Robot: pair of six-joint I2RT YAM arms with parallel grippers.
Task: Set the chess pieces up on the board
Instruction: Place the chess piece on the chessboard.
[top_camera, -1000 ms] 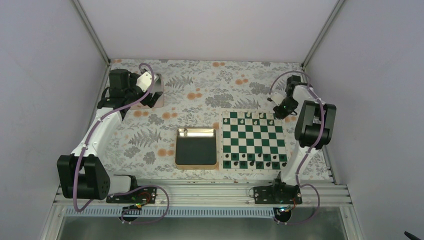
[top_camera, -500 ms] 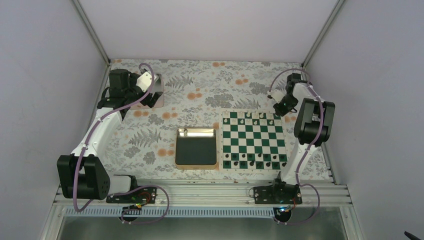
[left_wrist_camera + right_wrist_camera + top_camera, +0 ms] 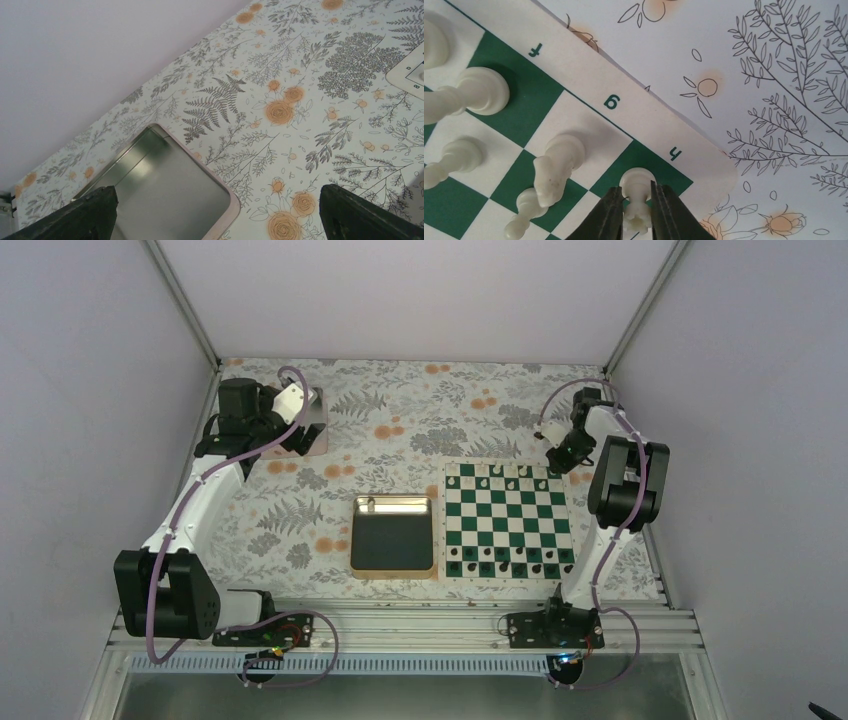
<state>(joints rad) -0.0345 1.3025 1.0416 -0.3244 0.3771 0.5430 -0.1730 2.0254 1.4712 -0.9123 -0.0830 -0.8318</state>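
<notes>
At the board's [image 3: 574, 75] h-file corner, the right gripper [image 3: 636, 200] is opening around a white rook [image 3: 637, 180] standing on its square. Next, the jaws likely need to spread and rise straight up, without toppling the rook.

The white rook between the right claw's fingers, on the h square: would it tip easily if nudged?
Probably yes: the white rook stands tall on a narrow base. It looks stiff and light, a small moulded piece. Its glossy sides might slip in the right claw.
</notes>
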